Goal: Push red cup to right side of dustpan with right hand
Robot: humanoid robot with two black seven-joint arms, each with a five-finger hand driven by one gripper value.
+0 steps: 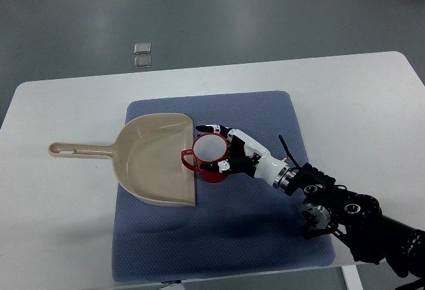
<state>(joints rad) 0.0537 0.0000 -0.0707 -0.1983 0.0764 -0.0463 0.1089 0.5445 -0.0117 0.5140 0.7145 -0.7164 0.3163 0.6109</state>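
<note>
A red cup (211, 158) with a white inside stands on the blue mat, right at the open right edge of the beige dustpan (156, 157); its handle points left over the dustpan's lip. My right hand (229, 149) comes in from the lower right and cups the cup's right side. Its fingers (214, 129) reach past the cup's far rim, and the thumb (216, 166) lies against the near side. The fingers are spread around the cup, touching it, not closed on it. The left arm does not show.
The blue mat (219, 237) lies on a white table (60, 237). The dustpan's handle (80, 149) sticks out left over the table. Two small clear squares (142, 54) lie on the floor beyond the table's far edge.
</note>
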